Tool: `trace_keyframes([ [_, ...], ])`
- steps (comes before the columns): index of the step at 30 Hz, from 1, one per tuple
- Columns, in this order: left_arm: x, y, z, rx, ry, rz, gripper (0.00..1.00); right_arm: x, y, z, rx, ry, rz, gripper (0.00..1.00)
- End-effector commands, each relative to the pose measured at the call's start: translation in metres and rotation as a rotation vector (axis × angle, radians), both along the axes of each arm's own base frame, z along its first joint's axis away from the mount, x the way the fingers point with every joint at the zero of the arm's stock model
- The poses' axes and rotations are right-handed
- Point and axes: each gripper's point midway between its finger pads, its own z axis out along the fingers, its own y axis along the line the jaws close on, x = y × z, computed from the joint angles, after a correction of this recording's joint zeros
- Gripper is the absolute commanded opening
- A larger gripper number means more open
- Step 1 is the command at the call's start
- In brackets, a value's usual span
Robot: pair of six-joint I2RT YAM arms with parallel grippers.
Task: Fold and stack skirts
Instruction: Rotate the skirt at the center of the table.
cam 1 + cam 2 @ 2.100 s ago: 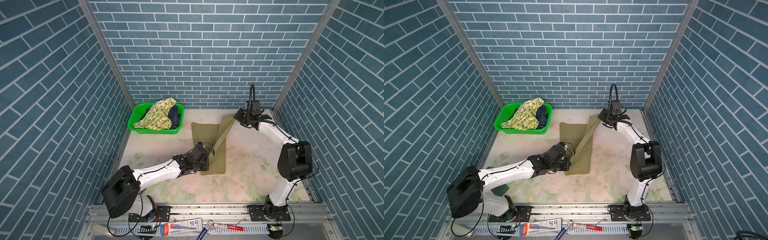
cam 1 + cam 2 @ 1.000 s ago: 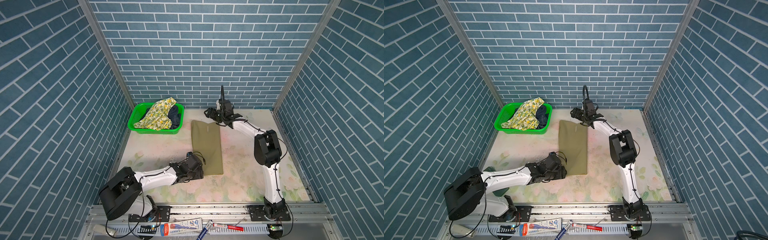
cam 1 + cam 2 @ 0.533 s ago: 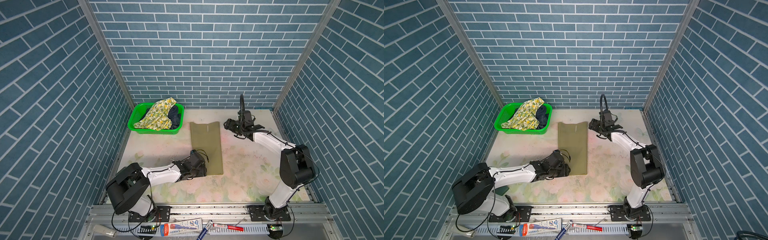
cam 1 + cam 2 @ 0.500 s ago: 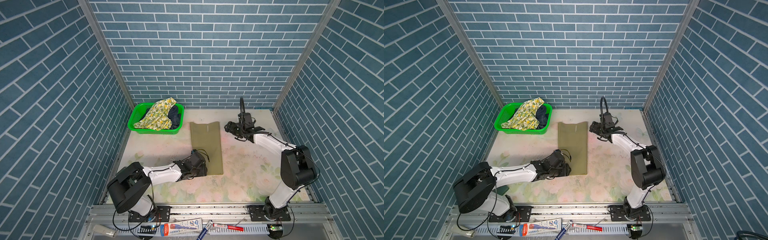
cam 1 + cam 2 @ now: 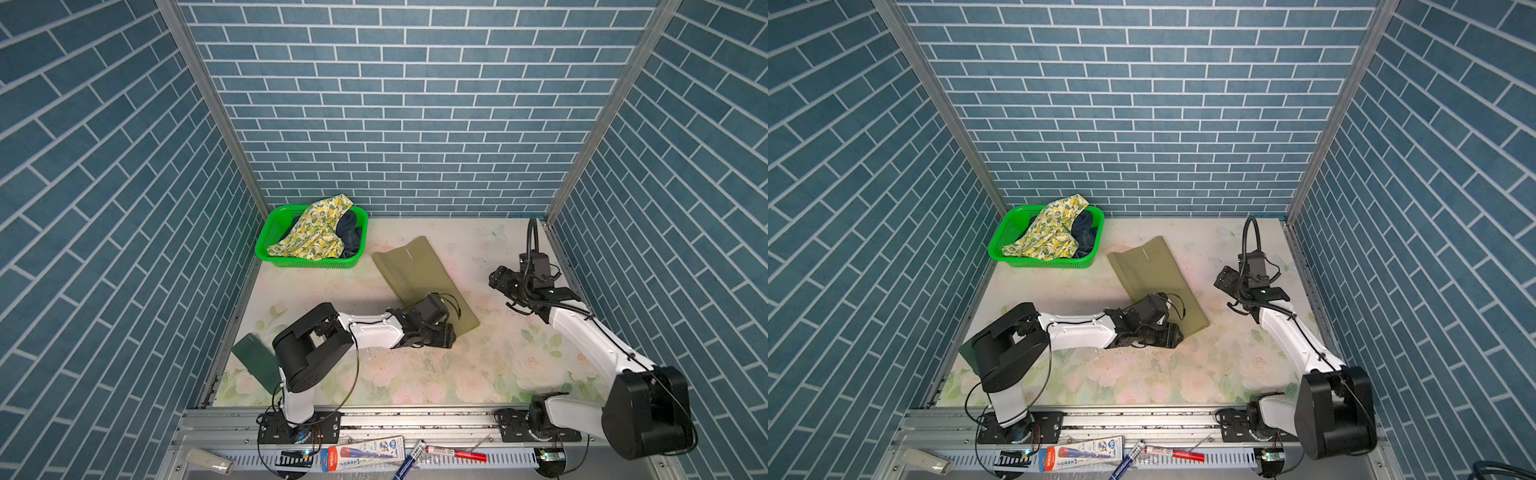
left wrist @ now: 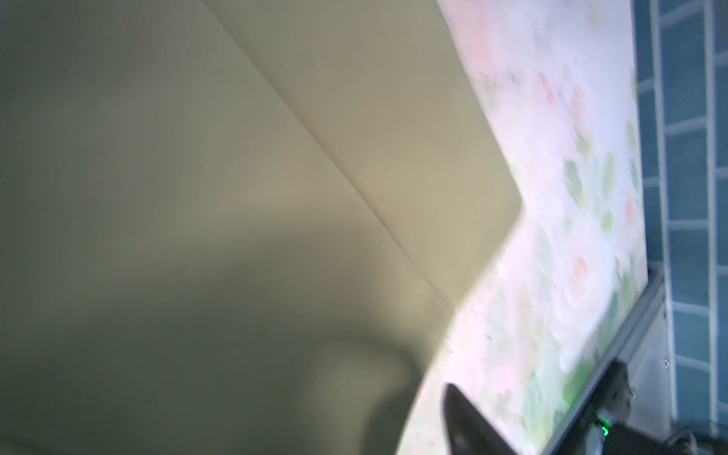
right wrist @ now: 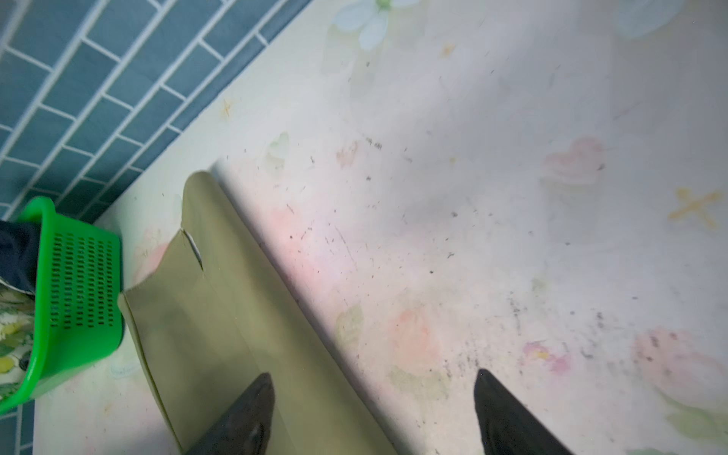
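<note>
The olive-khaki skirt [image 5: 411, 266] [image 5: 1146, 270] lies folded in a long strip, slanting across the table's middle. My left gripper [image 5: 446, 337] [image 5: 1173, 336] rests low at its near right end. The left wrist view is filled with olive cloth [image 6: 197, 197]; one dark finger [image 6: 465, 425] stands well off to the side over the table, the other is hidden by cloth. My right gripper [image 5: 497, 277] [image 7: 372, 394] hangs open to the right of the skirt [image 7: 220, 315], holding nothing. The lemon-print skirt [image 5: 316, 232] and the navy skirt [image 5: 351, 237] lie in the basket.
The green mesh basket [image 5: 270, 249] [image 7: 78, 275] stands at the far left corner, close to the olive strip's far end. A dark green flat sheet [image 5: 255, 361] lies at the near left edge. Pens and a tube [image 5: 365, 451] lie on the front rail. Brick walls close three sides.
The olive strip has swung from straight to slanted, its near end dragged right along with my left gripper. My right gripper has drawn back to the right, away from the skirt's far end.
</note>
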Motion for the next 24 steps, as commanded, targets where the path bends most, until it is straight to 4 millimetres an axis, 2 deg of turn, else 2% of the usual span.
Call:
trace_keyframes([
  [1, -0.013, -0.010, 0.024, -0.022, -0.058, -0.146, 0.90, -0.012, -0.014, -0.001, -0.032, 0.024, -0.036, 0.80],
  [3, -0.014, 0.001, 0.033, 0.000, -0.094, -0.169, 0.97, -0.012, -0.014, 0.001, -0.044, 0.021, -0.025, 0.80],
  [7, -0.008, 0.046, 0.039, 0.033, -0.099, -0.110, 0.99, -0.010, -0.009, -0.004, -0.043, 0.034, 0.006, 0.80],
  [11, 0.016, 0.104, 0.037, 0.086, -0.068, 0.049, 0.94, -0.010, 0.002, -0.014, -0.041, 0.059, 0.035, 0.80],
  [14, 0.039, 0.134, 0.038, 0.122, -0.061, 0.152, 0.92, -0.015, 0.020, -0.027, -0.048, 0.101, 0.083, 0.80],
  [17, 0.064, 0.153, 0.039, 0.161, -0.068, 0.222, 0.92, -0.024, 0.038, -0.041, -0.070, 0.146, 0.123, 0.80],
  [20, 0.088, 0.162, 0.045, 0.206, -0.091, 0.257, 0.92, -0.038, 0.049, -0.060, -0.079, 0.222, 0.146, 0.79],
  [24, 0.115, 0.173, 0.039, 0.335, -0.118, 0.261, 0.92, -0.057, 0.047, -0.080, -0.114, 0.298, 0.127, 0.78],
])
